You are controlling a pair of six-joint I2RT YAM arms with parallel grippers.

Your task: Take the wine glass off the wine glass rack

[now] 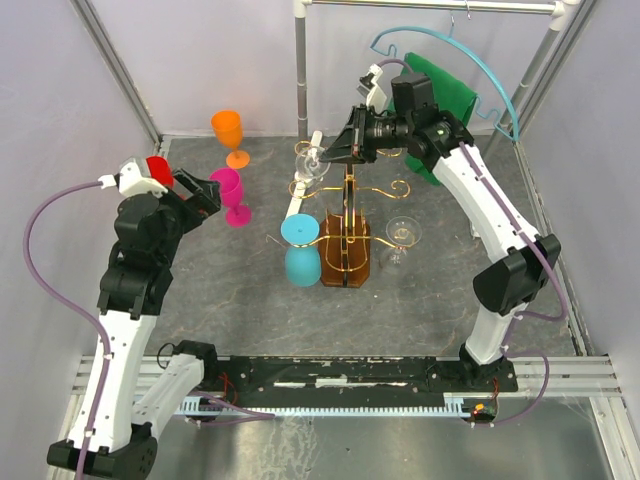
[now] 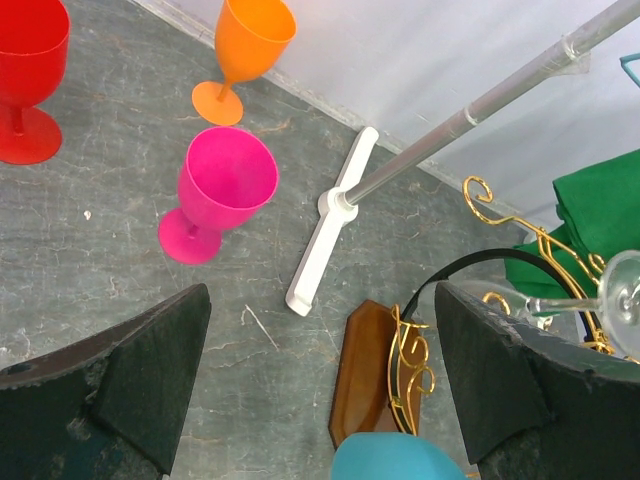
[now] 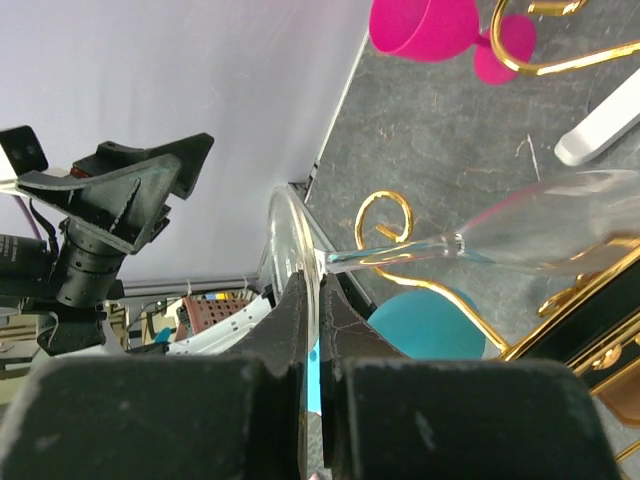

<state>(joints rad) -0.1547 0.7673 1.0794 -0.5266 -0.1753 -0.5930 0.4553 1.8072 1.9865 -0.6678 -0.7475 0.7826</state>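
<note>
Plainly the clear wine glass (image 3: 560, 228) is thin, light, slick and breakable; it hangs upside down high on the rack (image 1: 347, 248), stem beside a gold curl. The right jaws pinch its flat foot edge-on, a sound hold if gentle, while the left jaws gape empty near the pink goblet (image 2: 225, 182).

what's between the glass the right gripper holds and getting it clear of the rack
The right gripper is shut on the foot of the wine glass. One gold curl of the wine glass rack crosses right at the stem; whether it hooks the stem is unclear.
</note>
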